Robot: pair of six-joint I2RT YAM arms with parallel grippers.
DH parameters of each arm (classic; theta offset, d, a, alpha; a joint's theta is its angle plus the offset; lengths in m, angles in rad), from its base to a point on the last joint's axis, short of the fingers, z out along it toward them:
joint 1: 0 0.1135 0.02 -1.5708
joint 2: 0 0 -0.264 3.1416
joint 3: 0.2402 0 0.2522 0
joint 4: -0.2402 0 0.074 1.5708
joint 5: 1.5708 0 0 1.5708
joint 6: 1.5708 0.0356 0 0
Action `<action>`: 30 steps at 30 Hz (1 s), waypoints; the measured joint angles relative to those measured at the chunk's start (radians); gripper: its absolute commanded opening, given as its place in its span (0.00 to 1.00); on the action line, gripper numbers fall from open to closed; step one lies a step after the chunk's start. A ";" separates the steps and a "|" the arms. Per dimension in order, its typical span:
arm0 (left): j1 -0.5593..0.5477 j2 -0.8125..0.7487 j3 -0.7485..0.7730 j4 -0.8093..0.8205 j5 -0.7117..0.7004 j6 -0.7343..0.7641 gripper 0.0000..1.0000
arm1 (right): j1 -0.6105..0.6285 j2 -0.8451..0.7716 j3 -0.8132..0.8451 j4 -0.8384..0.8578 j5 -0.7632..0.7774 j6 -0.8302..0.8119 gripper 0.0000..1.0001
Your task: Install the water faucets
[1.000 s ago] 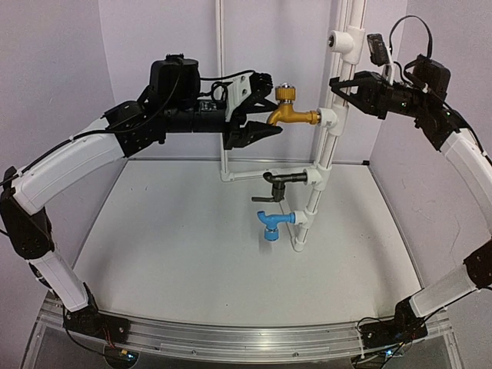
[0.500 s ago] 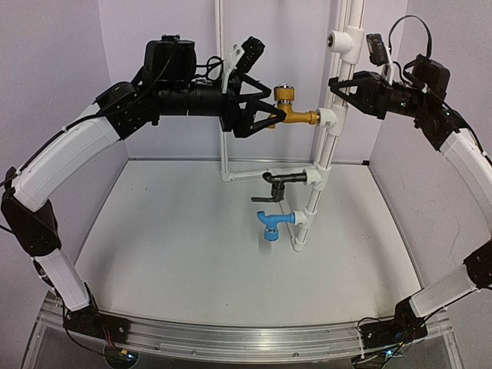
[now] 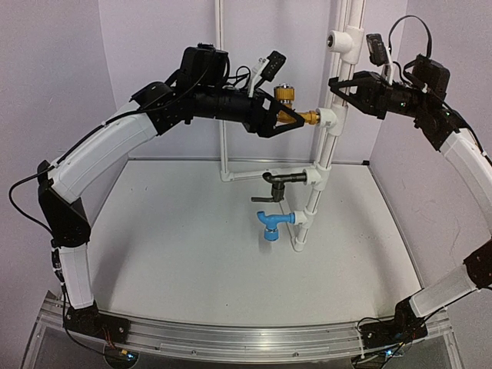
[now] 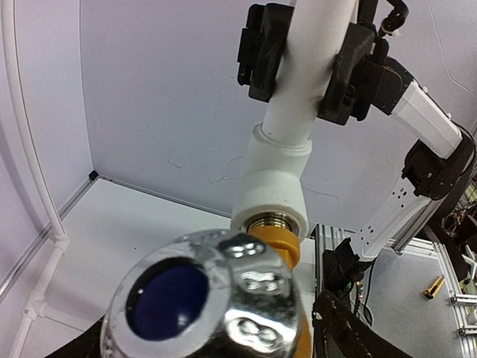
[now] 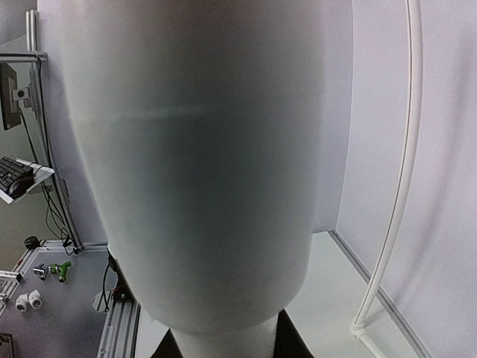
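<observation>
There are no tubs or trays here. The taps sit in the white fittings on the upright pipe (image 3: 327,150) at the back of the table (image 3: 192,261). The top fitting (image 3: 326,119) has the stem of the brass tap (image 3: 296,118) in its mouth, and a ring of metal thread shows just at the rim. Below it on the same pipe, a second fitting (image 3: 319,177) holds the black tap (image 3: 277,179), and a third (image 3: 301,218) near the foot holds the blue tap (image 3: 270,223). All three taps stick out to the left of the pipe with their spouts turned down.

The left pincer (image 3: 286,108) is around the brass tap, one finger on either side. From its own camera the tap's silver tip fills the bottom of the view and only dark slivers of the fingers show at the corners. I cannot tell whether they are pressing on the tap or standing just off it.

The right pincer (image 3: 342,86) is clamped on the upright pipe, just above the top fitting. Its own camera shows little more than a blurred white barrel of pipe, with the fingers cut down to dark stubs at the bottom edge. The brass tap's body is partly hidden behind the left pincer in the overhead view.
</observation>
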 measured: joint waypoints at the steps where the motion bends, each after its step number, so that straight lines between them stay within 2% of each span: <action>1: -0.004 0.000 -0.001 0.010 0.008 0.025 0.68 | 0.000 0.000 0.000 0.000 0.000 0.000 0.00; 3: -0.017 -0.005 -0.018 0.042 0.022 0.080 0.67 | 0.000 0.000 0.000 0.000 0.000 0.000 0.00; 9: -0.041 -0.097 -0.224 0.169 0.015 0.318 0.63 | 0.000 -0.003 0.000 -0.004 -0.017 0.000 0.00; 16: -0.055 -0.113 -0.251 0.161 -0.056 0.570 0.68 | 0.000 -0.004 0.000 -0.005 -0.028 0.003 0.00; 22: -0.068 -0.115 -0.241 0.151 -0.107 0.636 0.70 | 0.000 -0.004 0.000 -0.005 -0.029 0.003 0.00; 30: -0.120 -0.117 -0.157 0.198 -0.083 0.657 0.72 | 0.000 -0.002 0.000 -0.002 -0.023 0.004 0.00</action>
